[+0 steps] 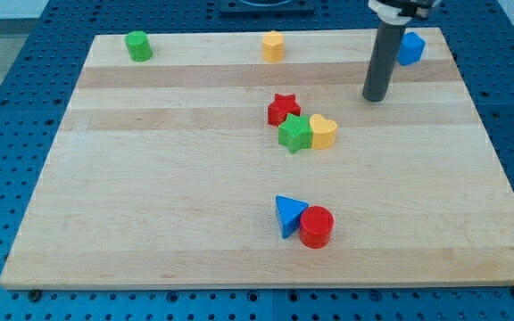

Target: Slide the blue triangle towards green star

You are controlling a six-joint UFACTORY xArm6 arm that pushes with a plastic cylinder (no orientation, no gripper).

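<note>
The blue triangle (pixel 287 215) lies near the view's bottom centre, touching a red cylinder (pixel 316 226) on its right. The green star (pixel 294 133) sits at the board's centre, well above the triangle, touching a red star (pixel 283 109) above-left and a yellow heart (pixel 323 131) on its right. My tip (pixel 375 97) is at the view's upper right, far from the blue triangle and to the right of the green star cluster.
A green cylinder (pixel 137 45) stands at the top left. A yellow block (pixel 273 45) stands at the top centre. A blue block (pixel 410 48) sits at the top right, just behind the rod. The wooden board (pixel 150 196) is edged by a blue pegboard.
</note>
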